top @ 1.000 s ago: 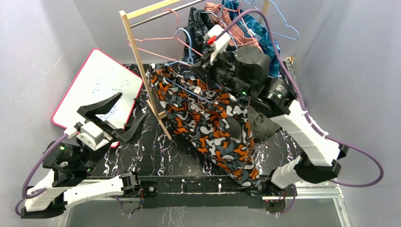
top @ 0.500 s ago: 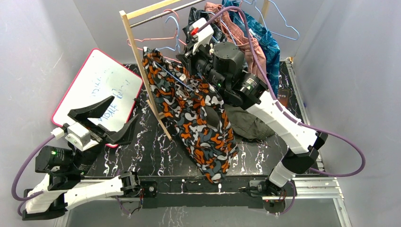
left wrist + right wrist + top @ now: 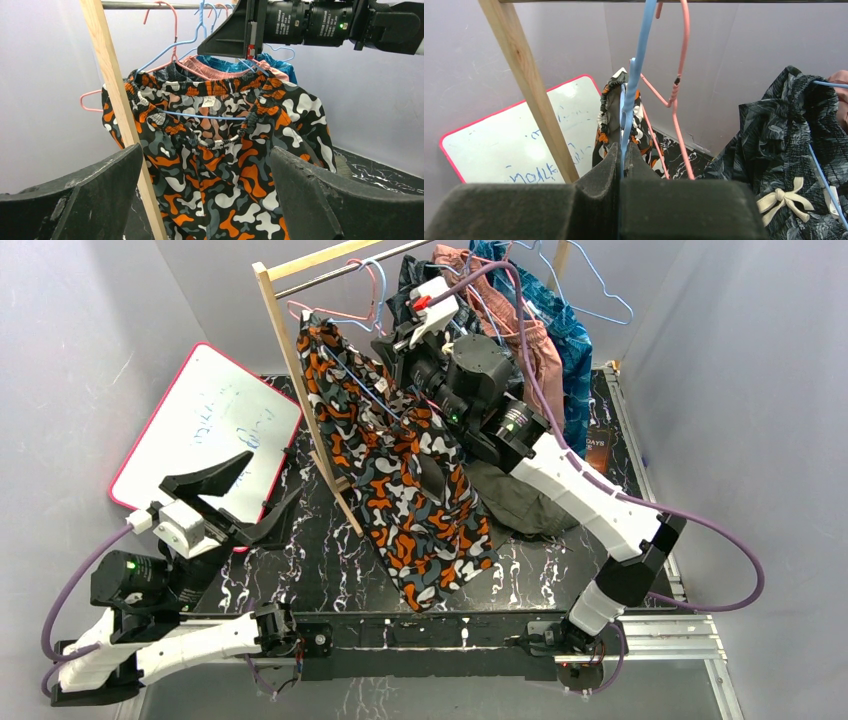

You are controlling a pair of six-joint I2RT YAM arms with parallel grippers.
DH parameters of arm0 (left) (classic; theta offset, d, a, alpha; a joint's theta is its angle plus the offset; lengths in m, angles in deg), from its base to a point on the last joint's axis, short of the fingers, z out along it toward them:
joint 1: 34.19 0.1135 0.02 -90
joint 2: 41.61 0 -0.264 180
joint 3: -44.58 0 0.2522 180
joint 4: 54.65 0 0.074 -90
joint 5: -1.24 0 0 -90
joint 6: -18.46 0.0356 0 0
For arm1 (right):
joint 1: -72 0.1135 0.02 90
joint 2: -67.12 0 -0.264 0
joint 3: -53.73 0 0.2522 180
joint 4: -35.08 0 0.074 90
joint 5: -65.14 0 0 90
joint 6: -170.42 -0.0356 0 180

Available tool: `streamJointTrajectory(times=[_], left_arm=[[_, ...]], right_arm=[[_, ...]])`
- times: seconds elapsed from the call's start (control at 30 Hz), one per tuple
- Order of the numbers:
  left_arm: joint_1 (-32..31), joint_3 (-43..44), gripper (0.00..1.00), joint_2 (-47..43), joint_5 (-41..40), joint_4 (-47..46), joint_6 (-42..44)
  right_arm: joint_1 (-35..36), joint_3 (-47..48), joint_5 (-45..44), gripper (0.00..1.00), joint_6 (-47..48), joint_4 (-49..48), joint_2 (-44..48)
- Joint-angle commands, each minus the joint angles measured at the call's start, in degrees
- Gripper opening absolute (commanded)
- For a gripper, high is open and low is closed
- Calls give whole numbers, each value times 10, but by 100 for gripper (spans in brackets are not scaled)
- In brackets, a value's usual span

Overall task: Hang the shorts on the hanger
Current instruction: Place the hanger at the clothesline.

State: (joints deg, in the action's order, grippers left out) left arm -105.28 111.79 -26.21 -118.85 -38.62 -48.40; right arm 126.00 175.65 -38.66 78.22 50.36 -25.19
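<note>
Shorts (image 3: 220,175) hang on the hanger (image 3: 210,117). My right gripper (image 3: 620,162) pinches its wire; I think only hooking the rail (image 3: 135,5) is left.

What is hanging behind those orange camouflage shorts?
Above the waistband of the orange-and-black camouflage shorts peek a salmon-pink garment and a teal patterned one, and a black patterned one too.

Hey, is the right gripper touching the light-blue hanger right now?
Touching. The right wrist view shows the right gripper pinched shut on the hanger, its blue wire running straight down between the fingers with no gap.
</note>
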Motion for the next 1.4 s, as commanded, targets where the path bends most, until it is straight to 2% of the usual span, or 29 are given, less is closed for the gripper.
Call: streamJointTrajectory(times=[0.0, 0.27, 0.6, 0.8, 1.37], left_arm=[[-3, -17, 98, -15, -13, -14, -17], [-3, -21, 98, -24, -16, -2, -29], [-3, -27, 98, -30, -17, 5, -34], [-3, -37, 98, -40, -24, 12, -46], [-3, -58, 98, -61, -26, 15, -65]], right_arm=[[-11, 15, 0, 0, -24, -99, 4], [-18, -30, 24, 0, -44, -159, 10], [-18, 22, 48, 0, -51, -132, -38], [-18, 65, 32, 0, -36, -98, -72], [-18, -57, 68, 0, -39, -234, 7]])
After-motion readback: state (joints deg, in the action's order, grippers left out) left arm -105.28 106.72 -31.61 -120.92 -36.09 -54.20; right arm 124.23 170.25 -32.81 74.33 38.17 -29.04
